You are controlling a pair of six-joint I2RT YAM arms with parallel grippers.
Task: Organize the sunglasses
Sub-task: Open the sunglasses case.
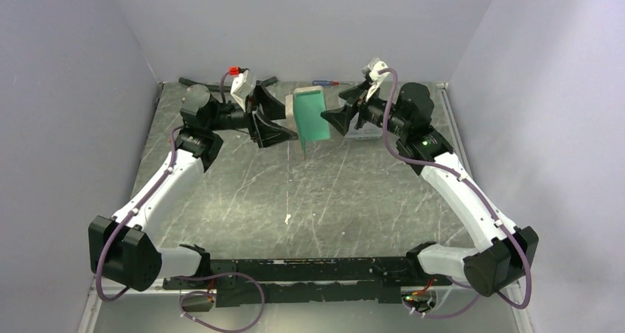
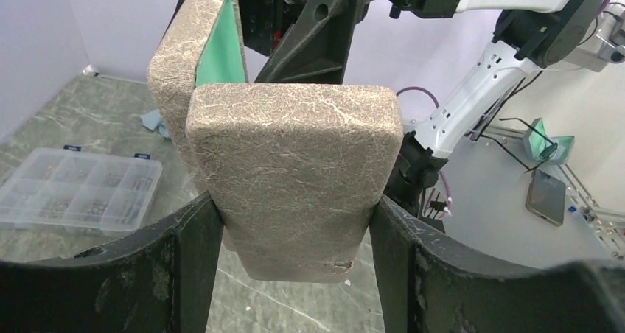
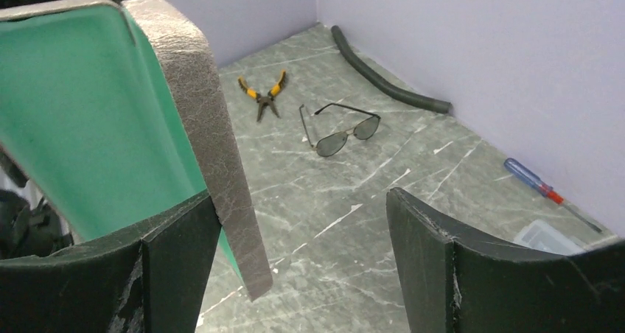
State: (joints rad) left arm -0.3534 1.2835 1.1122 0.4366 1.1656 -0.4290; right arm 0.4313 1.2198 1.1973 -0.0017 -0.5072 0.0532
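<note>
The sunglasses lie flat on the table with arms unfolded, seen only in the right wrist view, far from both grippers. The brown case is held upright above the table with its lid open and teal lining showing; it also shows in the top view. My left gripper is shut on the case's body, one finger on each side. My right gripper is open; the case's brown edge stands just inside its left finger. Both grippers meet at the case.
Yellow-handled pliers lie just beyond the sunglasses. A black hose runs along the back wall. A blue-and-red screwdriver lies by the wall. A clear compartment box and a blue cloth sit on the table.
</note>
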